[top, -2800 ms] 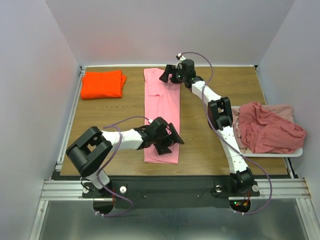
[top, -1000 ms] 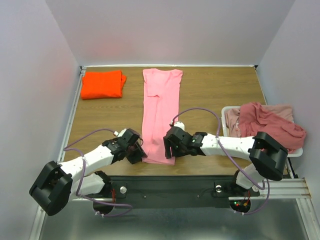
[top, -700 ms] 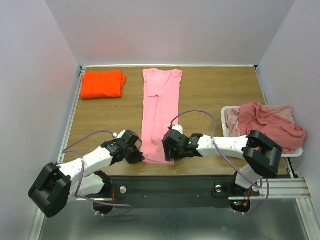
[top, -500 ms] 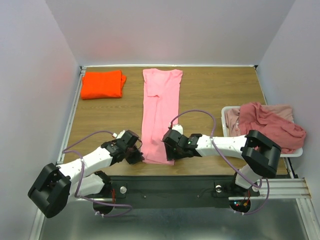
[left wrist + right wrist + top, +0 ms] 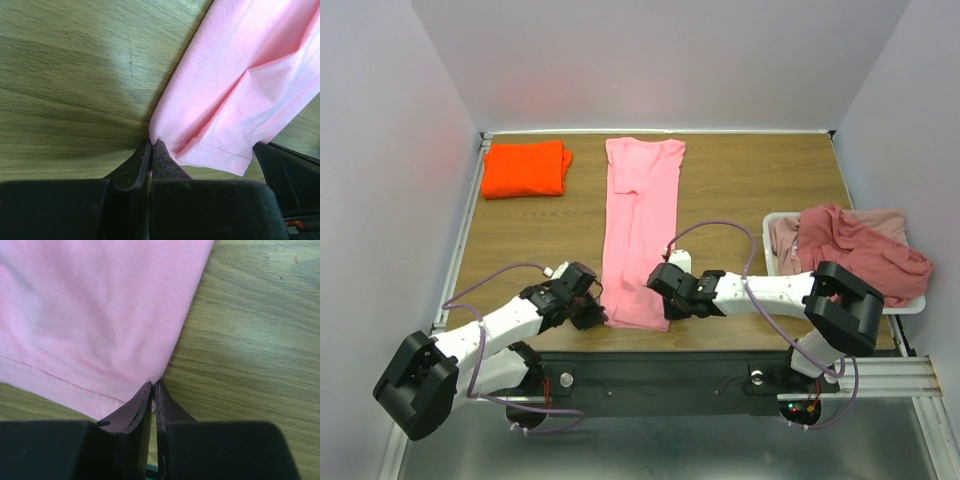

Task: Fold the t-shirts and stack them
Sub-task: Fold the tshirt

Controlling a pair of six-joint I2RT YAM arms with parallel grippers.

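Fold step in hand: pink t-shirt (image 5: pixel 642 230) laid as long strip down middle of surface (image 5: pixel 750 190), collar far, hem near. Near-left hem corner clamped in left pincer (image 5: pixel 592 312), jaws narrow; near-right corner likewise clamped in right pincer (image 5: pixel 665 300). Next move judged: both corners to be lifted together, carried level toward collar. Room open along strip; orange t-shirt (image 5: pixel 525 168) folded far left, heaped t-shirts (image 5: pixel 860 262) in tray (image 5: pixel 885 309) at right, both well apart.
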